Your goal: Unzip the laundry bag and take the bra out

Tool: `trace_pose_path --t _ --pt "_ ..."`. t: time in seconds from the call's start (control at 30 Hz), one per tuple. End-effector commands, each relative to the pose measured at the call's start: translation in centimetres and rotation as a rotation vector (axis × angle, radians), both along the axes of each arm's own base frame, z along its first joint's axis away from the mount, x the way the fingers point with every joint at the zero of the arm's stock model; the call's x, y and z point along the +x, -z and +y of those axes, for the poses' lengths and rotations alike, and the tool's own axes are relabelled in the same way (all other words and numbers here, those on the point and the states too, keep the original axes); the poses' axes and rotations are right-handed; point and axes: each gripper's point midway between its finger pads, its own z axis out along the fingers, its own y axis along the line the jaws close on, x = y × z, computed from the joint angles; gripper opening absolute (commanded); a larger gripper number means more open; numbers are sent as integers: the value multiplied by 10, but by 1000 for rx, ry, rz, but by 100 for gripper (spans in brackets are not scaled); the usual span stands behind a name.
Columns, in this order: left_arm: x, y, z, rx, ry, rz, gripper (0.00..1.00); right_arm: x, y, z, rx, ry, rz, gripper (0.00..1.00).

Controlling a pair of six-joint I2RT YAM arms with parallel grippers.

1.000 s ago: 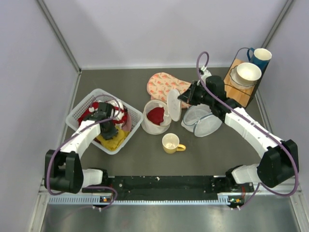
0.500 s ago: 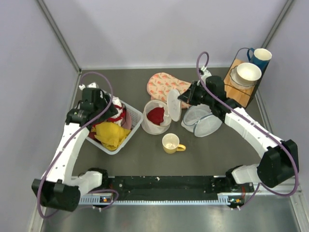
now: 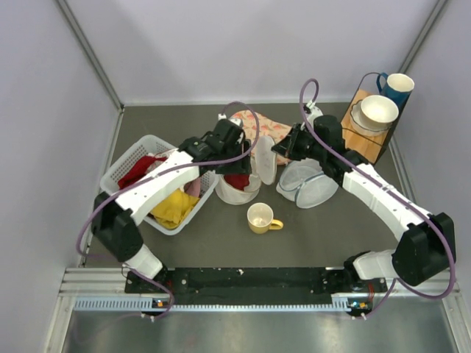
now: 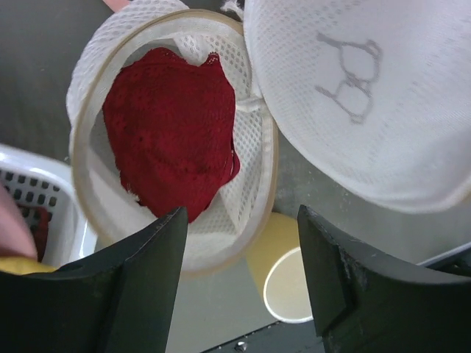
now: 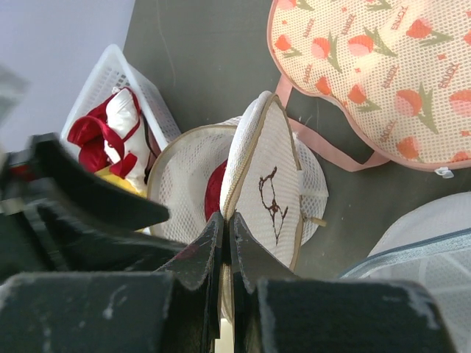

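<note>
The laundry bag sits unzipped on the table. Its flap is stood on edge by the right claw, which is pinched tight on the flap's rim. The bra lies inside the bag, beside the white basket, so it is still to be taken out. It is soft, light and limp and would sag from any grip, so a bunched fold or a strap is the likeliest hold. The mesh bag is just as flimsy and needs that pinned flap to stay open.

Half a second ago the left arm was over the basket's far side. Now the left claw hangs spread and empty above the bag's mouth, over the dark red bra inside.
</note>
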Motion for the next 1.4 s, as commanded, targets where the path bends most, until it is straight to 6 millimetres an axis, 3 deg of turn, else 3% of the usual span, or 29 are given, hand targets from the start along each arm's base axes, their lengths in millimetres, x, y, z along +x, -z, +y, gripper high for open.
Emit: trace_pose_path --t 0.0,0.07,0.13,0.27,0.33,0.5,0.53,0.63,0.83,0.9,1.1,1.27,1.37 --pt "18 4 -21 -8 -8 -15 70 -7 -30 -3 26 9 -82 0" --pt "23 18 -17 35 -27 -5 82 -10 -28 -7 16 18 -78 0" --pt "21 32 -10 79 -55 18 87 -12 -24 -8 8 17 -73 0" --pt "28 71 -4 152 -92 36 88 -14 -19 -7 8 7 -59 0" --pt "34 79 -3 173 -104 23 86 -15 -19 -6 11 3 -57 0" --pt "40 97 -5 228 -99 49 64 -16 -21 -9 8 9 -66 0" --pt "42 93 -3 237 -103 38 43 -16 -21 -9 8 11 -68 0" --pt "46 67 1 229 -109 -15 0 -15 -22 -11 3 22 -75 0" --pt "41 -34 1 61 -64 -163 0 -13 -22 -10 1 22 -72 0" --pt "36 -58 0 5 -35 -195 0 -12 -21 -10 0 25 -71 0" --pt "21 -144 23 -156 -21 -299 0 -10 -21 -11 -6 33 -75 0" --pt "15 -215 79 -250 -115 -437 0 -9 -23 -10 -4 29 -75 0" --pt "11 -237 130 -180 -267 -501 0 -9 -22 -9 -1 24 -70 0"
